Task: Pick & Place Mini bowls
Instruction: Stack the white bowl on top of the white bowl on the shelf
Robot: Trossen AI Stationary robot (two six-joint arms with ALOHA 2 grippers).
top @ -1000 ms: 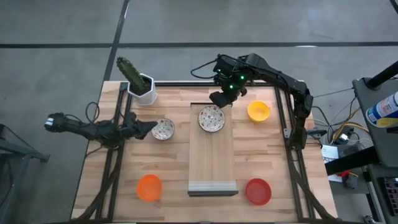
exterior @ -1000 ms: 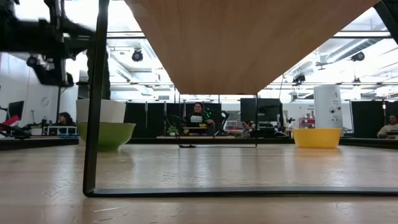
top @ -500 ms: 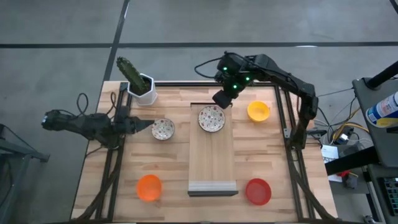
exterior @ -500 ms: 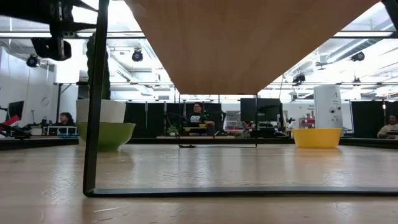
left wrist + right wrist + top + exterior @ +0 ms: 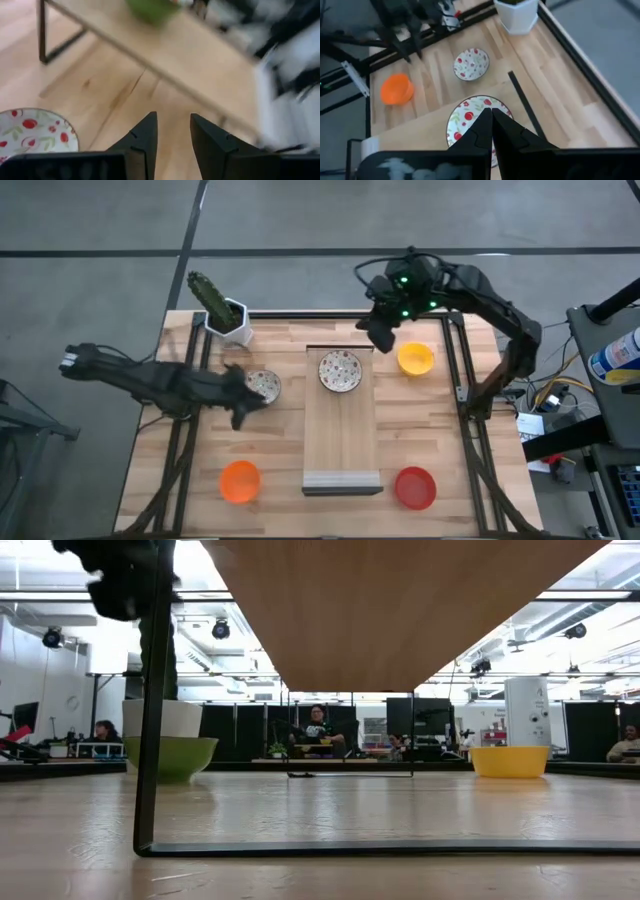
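Observation:
One speckled white bowl (image 5: 263,386) rests on the table left of a raised wooden board (image 5: 341,440). A second speckled bowl (image 5: 340,370) sits on the board's far end. A yellow bowl (image 5: 415,358), an orange bowl (image 5: 240,480) and a red bowl (image 5: 415,487) stand on the table. My left gripper (image 5: 244,402) hovers just beside the left speckled bowl (image 5: 30,131), on its near-left side, with its fingers (image 5: 146,134) a little apart and empty. My right gripper (image 5: 380,332) is shut and empty, raised past the board's far end, beyond and to the right of the second speckled bowl (image 5: 470,122).
A white square pot with a cactus (image 5: 228,320) stands at the far left corner. Black frame rails (image 5: 452,370) run along the table's sides. The board stands on thin black legs (image 5: 150,740). People sit in the room beyond the table.
My left gripper has drawn back toward the left, then swung toward the right and the near edge, ending beside the left speckled bowl. My right gripper has moved toward the table's right and far edges, away from the bowl on the board. No bowl has moved.

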